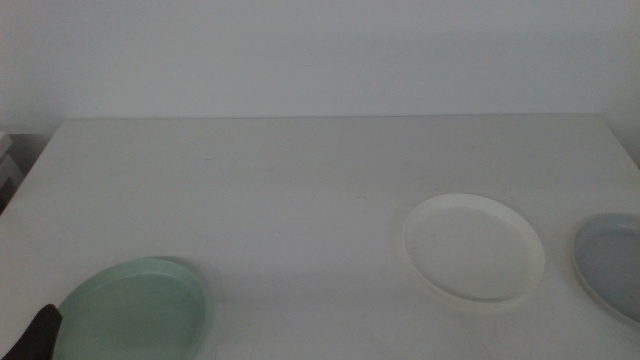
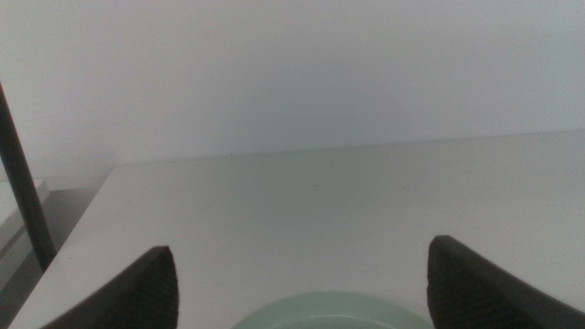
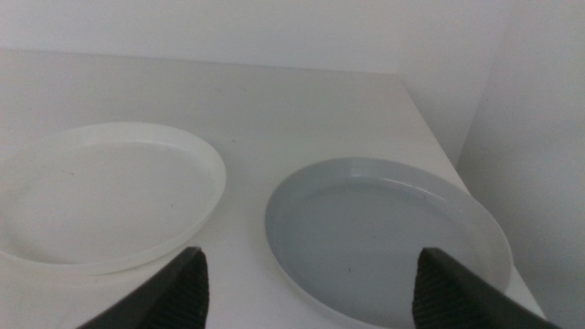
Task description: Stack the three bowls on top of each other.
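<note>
While both end effectors gape empty, frame edges crop the green bowl (image 1: 135,310) and grey-blue bowl (image 1: 612,265).

Bare lab-like setup: white table (image 1: 300,180), blank wall (image 1: 320,50).

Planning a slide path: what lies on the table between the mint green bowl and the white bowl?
Nothing: in the middle view the table is bare between the mint green bowl and the white bowl.

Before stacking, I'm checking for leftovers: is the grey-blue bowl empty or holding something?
Empty. The right wrist view shows the grey-blue bowl upright with a bare inside, beside the white bowl.
</note>
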{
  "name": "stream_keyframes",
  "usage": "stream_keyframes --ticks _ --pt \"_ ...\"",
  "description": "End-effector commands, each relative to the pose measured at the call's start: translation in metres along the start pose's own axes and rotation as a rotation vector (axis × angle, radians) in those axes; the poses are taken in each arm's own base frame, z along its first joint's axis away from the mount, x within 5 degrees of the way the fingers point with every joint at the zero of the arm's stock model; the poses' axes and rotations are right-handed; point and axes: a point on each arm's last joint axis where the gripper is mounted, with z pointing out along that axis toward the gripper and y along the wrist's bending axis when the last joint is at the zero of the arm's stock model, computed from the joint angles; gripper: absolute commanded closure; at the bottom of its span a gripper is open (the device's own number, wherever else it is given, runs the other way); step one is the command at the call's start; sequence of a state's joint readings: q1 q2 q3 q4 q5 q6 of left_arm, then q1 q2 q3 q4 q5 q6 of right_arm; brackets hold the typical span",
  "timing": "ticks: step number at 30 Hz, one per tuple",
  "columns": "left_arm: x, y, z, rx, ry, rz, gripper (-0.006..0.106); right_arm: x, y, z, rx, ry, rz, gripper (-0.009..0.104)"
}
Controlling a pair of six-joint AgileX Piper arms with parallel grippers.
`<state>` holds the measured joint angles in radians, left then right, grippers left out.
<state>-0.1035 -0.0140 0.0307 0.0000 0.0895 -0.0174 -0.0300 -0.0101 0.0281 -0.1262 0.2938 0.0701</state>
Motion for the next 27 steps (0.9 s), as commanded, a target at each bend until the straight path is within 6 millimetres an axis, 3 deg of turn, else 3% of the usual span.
stream_keyframes --ticks 1,5,8,16,19,20,27 --pt "-0.009 0.0 -0.002 0.005 -0.09 -0.022 -0.004 -0.013 0.0 -0.004 0.0 -0.1 0.013 0.039" --pt "-0.009 0.0 -0.002 0.005 -0.09 -0.022 -0.004 -0.032 -0.001 -0.007 -0.002 -0.005 0.04 0.039" --pt "-0.009 0.0 -0.002 0.005 -0.09 -0.022 -0.004 -0.058 -0.003 -0.004 0.001 0.04 0.032 0.039" --pt "-0.009 0.0 -0.002 0.005 -0.09 -0.022 -0.004 -0.128 -0.005 0.026 -0.007 0.114 0.046 0.039" --pt "-0.009 0.0 -0.002 0.005 -0.09 -0.022 -0.004 -0.151 -0.006 0.048 -0.007 0.155 0.05 0.039" --pt "-0.009 0.0 -0.002 0.005 -0.09 -0.022 -0.004 -0.201 -0.008 0.094 0.013 0.29 0.119 0.039" --pt "-0.009 0.0 -0.002 0.005 -0.09 -0.022 -0.004 -0.228 -0.003 0.156 0.006 0.477 0.168 0.039"
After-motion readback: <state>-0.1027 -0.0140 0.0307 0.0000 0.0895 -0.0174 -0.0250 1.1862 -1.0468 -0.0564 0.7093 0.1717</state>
